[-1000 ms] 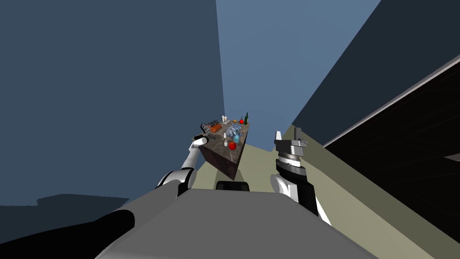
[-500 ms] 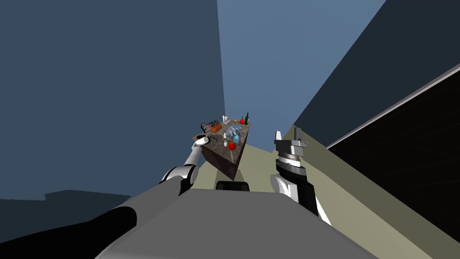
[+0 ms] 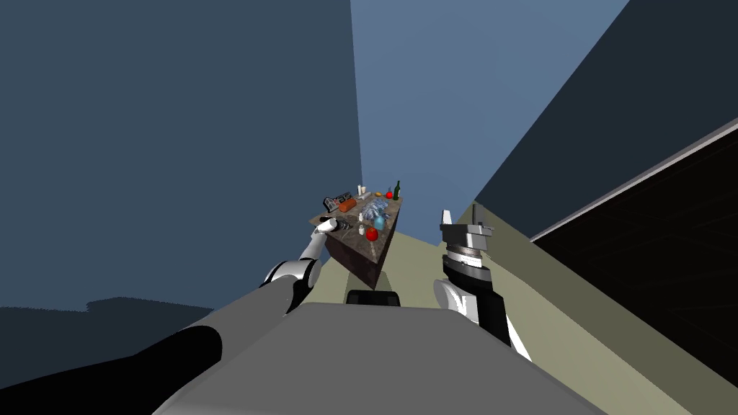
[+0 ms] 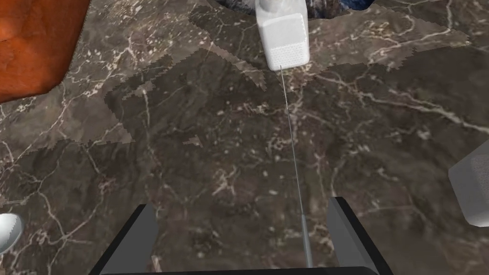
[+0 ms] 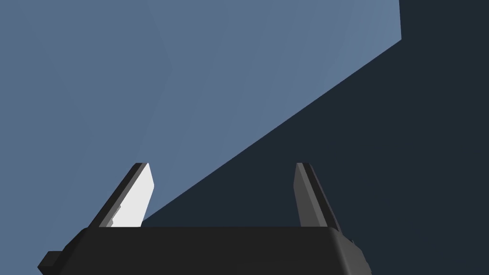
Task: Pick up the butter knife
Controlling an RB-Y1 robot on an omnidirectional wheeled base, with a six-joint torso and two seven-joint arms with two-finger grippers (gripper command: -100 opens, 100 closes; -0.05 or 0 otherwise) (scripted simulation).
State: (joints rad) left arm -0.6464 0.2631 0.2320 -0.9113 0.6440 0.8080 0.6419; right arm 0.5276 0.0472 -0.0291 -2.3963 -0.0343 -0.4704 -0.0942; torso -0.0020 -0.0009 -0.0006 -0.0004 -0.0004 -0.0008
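Note:
A thin grey butter knife (image 4: 295, 172) lies flat on the dark marble tabletop (image 4: 200, 143). It runs from a white shaker (image 4: 282, 40) down between my left gripper's fingers, closer to one finger (image 4: 345, 229) than to the other. My left gripper (image 4: 241, 204) hovers open just above the top, touching nothing. In the head view this left gripper (image 3: 339, 225) reaches over the near left part of the small table (image 3: 358, 258). My right gripper (image 3: 460, 215) is held up, open and empty, to the right of the table.
An orange-brown loaf (image 4: 33, 43), a grey block (image 4: 470, 191) and a white rounded object (image 4: 7, 231) lie around the left gripper. The table also carries a red apple (image 3: 372, 233), a blue bottle (image 3: 379, 222) and a green bottle (image 3: 396, 190). Blue walls stand close behind.
My left arm has moved only slightly, keeping its gripper over the tabletop. The head view has shifted slightly. The right arm has stayed still.

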